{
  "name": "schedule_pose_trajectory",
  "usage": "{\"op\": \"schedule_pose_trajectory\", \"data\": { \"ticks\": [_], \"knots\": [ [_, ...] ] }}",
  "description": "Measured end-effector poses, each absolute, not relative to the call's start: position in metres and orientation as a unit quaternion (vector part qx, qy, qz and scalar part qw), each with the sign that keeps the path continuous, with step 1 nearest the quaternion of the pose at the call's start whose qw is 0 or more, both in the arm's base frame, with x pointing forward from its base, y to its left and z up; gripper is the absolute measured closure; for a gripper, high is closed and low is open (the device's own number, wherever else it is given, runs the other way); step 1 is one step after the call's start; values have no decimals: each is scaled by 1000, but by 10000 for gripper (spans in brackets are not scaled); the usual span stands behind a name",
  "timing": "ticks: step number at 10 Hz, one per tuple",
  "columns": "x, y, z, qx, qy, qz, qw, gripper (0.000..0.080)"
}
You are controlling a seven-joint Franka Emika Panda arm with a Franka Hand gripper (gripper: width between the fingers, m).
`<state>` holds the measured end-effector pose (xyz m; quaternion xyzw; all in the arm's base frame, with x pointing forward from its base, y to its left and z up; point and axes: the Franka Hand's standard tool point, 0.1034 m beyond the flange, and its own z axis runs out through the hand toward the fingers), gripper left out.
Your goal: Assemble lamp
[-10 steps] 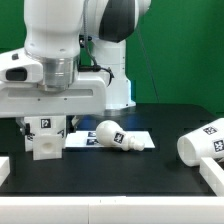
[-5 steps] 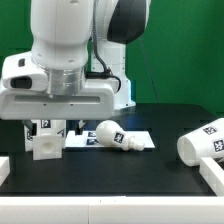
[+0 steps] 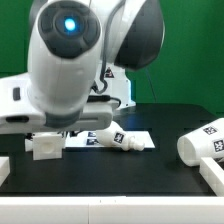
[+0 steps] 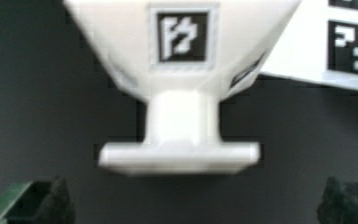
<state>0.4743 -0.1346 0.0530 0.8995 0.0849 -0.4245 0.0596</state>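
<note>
The gripper [image 4: 190,200] has its jaws wide apart with nothing between them. In the wrist view the two dark fingertips [image 4: 34,198] flank bare table, short of the base [image 4: 181,70].

The base stands near the table's edge on the exterior view's left, partly hidden there by the arm [image 3: 70,60]. The bulb [image 3: 112,137] lies on its side just beside it, on the marker board [image 3: 140,135] toward the back edge. The shade [image 3: 205,145] lies on its side well apart, near the edge on the exterior view's right.

Risks, as I judge them:
- A finger could land on the base instead of straddling it and tip or shove it, since the base is not yet between the fingers.
- A grip on its narrow stem could let it twist.
- The bulb could roll if the arm or a pushed base nudges it.
- The shade, round and near the edge, could roll if bumped.

Count: one base, one bulb, one shade, one marker board, one arm, one gripper.
</note>
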Motion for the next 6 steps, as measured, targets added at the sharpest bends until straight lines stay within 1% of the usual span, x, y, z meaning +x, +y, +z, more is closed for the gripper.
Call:
{"op": "schedule_pose_trajectory", "data": {
  "ticks": [1,2,4,5,6],
  "knots": [
    [465,-133,52,879,60,-468,65,101],
    [468,-133,48,875,64,-475,65,101],
    [467,-135,48,875,64,-476,67,101],
    [462,-140,44,872,63,-480,68,101],
    [462,-146,45,871,67,-482,65,101]
  ]
}}
